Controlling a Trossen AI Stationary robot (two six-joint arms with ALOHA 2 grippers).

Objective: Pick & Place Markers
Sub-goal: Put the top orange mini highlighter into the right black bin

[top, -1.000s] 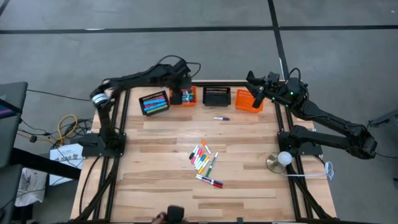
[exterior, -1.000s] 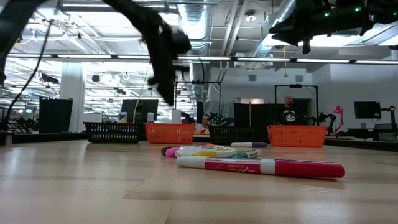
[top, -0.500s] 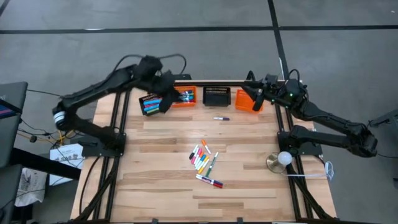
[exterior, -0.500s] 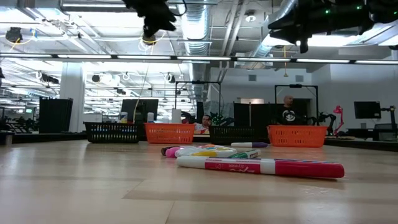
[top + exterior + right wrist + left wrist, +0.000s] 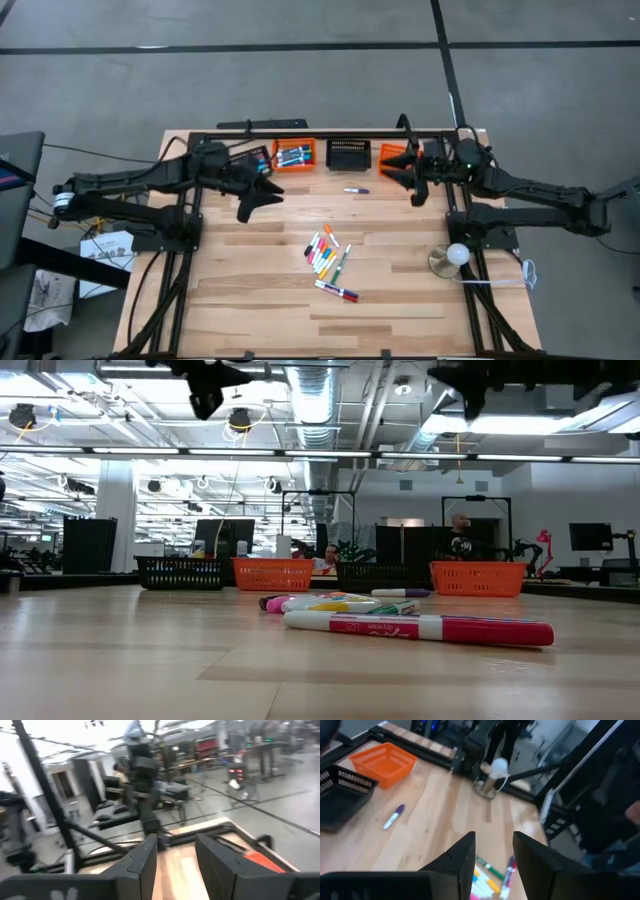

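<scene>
At the centre of the pale wooden tabletop (image 5: pixel 250 290) lie thin capped coloured markers (image 5: pixel 327 255); above, the left tool (image 5: pixel 262 198) and right tool (image 5: pixel 404 186) hang open, empty.

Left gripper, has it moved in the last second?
Yes. The left gripper was over the orange basket holding markers at the table's far edge; it has come back toward the near side, empty.

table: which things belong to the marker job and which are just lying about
Job: pile of markers; lone purple marker; markers in the orange basket; black basket; right orange basket.
Lying about: round brass base with white ball; papers.
</scene>
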